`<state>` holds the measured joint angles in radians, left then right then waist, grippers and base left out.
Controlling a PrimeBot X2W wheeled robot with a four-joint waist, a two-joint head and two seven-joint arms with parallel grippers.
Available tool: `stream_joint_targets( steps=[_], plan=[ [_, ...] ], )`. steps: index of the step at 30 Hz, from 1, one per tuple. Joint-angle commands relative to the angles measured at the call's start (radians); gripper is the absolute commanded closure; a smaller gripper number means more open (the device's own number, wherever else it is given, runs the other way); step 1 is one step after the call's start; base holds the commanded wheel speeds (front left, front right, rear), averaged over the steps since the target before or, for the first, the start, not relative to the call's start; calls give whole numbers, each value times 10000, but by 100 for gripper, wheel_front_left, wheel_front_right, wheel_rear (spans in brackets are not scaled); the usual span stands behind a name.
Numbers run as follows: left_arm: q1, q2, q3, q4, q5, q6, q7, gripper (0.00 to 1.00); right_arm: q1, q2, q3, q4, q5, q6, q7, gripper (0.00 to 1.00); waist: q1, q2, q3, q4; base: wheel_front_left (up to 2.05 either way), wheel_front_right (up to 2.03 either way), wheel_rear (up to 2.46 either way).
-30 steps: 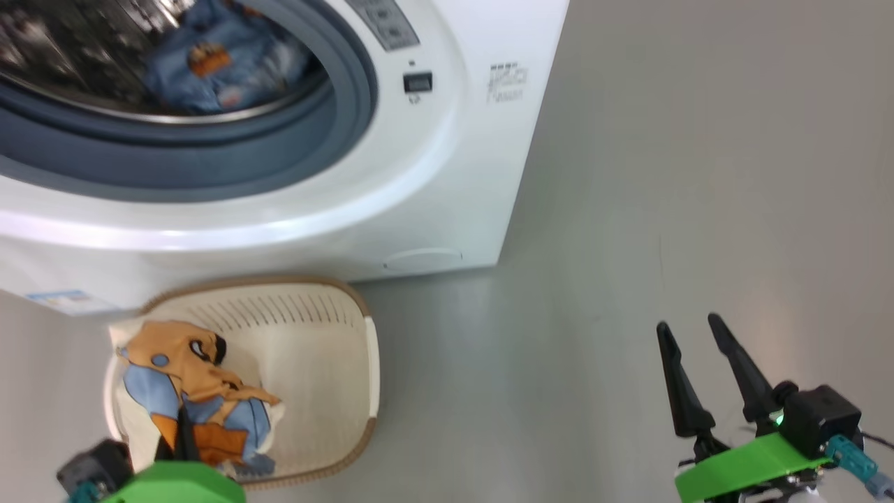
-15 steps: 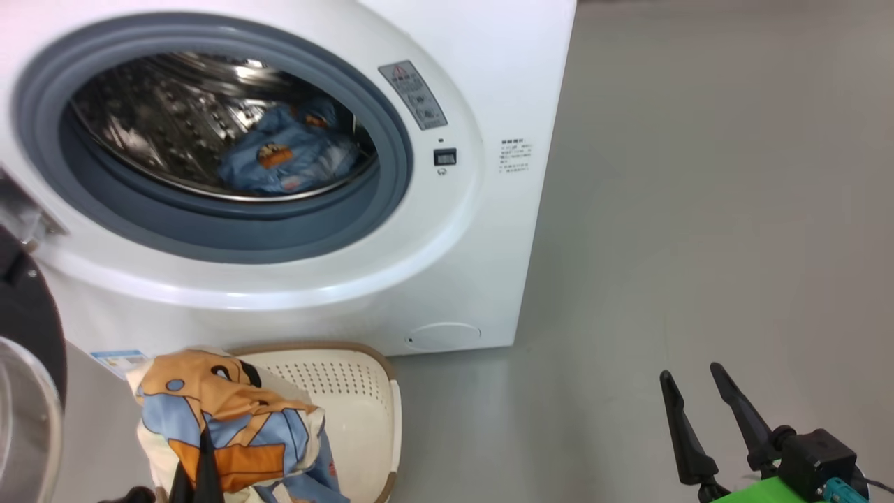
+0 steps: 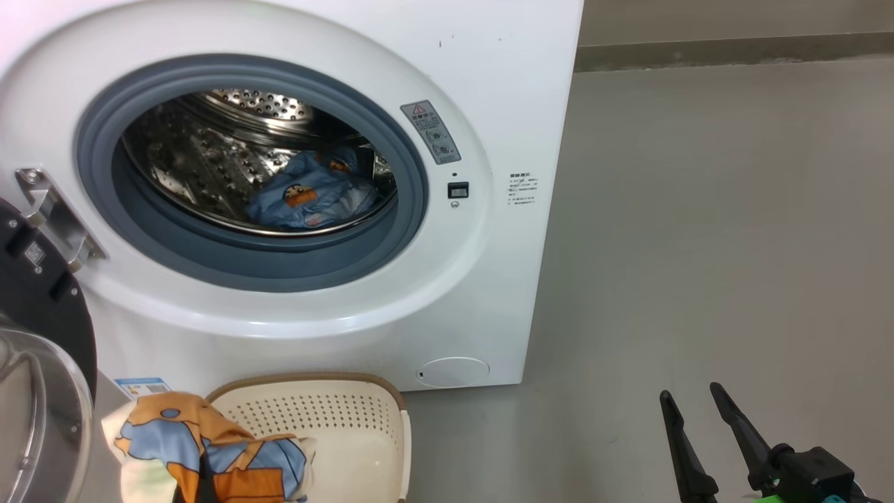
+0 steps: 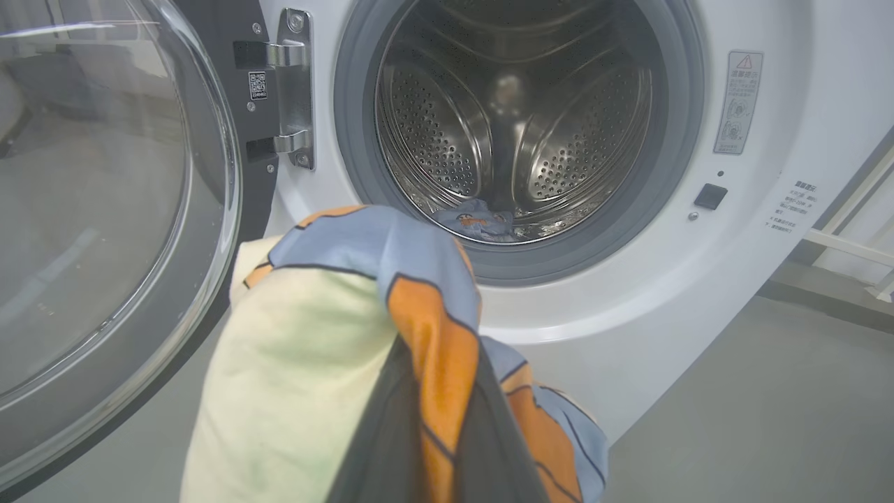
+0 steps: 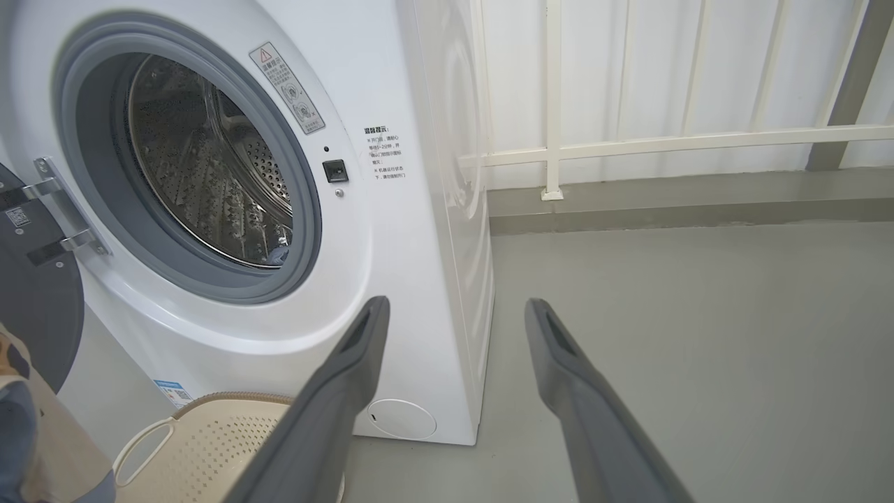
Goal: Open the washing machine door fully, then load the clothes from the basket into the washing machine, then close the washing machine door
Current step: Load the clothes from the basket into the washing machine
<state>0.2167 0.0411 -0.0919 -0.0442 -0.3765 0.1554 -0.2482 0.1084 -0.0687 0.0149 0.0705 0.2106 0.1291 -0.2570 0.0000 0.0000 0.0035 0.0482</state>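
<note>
The white washing machine (image 3: 489, 70) stands with its door (image 3: 35, 391) swung open to the left; the bulging glass (image 4: 91, 209) is on the left of the left wrist view. Light-blue clothes (image 3: 307, 199) lie in the steel drum, also seen as a blue heap (image 4: 478, 218). My left gripper (image 3: 204, 475) is shut on a cream, blue and orange garment (image 3: 174, 436), which hangs over the left rim of the cream basket (image 3: 307, 383), in front of the drum opening. That garment (image 4: 314, 335) drapes over the gripper (image 4: 440, 349). My right gripper (image 3: 689, 391) hovers open over the floor at lower right, nothing between its fingers.
Grey floor (image 3: 698, 244) stretches to the right of the machine. A white railing (image 5: 628, 143) and a low kerb run behind it. The small round white flap (image 3: 452, 372) sits low on the machine's front, beside the basket (image 5: 209, 433).
The head camera has tilted up, showing more of the drum and door. My left gripper has lifted the garment out of the basket. The right gripper stays open.
</note>
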Motion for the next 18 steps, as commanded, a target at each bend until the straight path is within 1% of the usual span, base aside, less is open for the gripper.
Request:
stream_joint_targets(
  steps=[1,11,16,18],
  plan=[
    [-130,91,274,-388,154,73,-135,100,-150,-73,251,-276,-138,16,-48,0,0,0,-23,-16,0,0,0],
    [13,91,222,-709,239,78,-135,100,-58,-83,337,-316,-173,16,-48,0,0,0,-4,-234,0,0,0],
    [-346,91,226,-577,218,-56,-135,100,-89,-38,456,-299,-145,16,-48,0,0,0,158,-416,0,0,0],
    [-657,91,305,-448,213,-183,-135,100,-150,-12,521,-310,-134,16,-48,0,0,0,322,-508,0,0,0]
  ],
)
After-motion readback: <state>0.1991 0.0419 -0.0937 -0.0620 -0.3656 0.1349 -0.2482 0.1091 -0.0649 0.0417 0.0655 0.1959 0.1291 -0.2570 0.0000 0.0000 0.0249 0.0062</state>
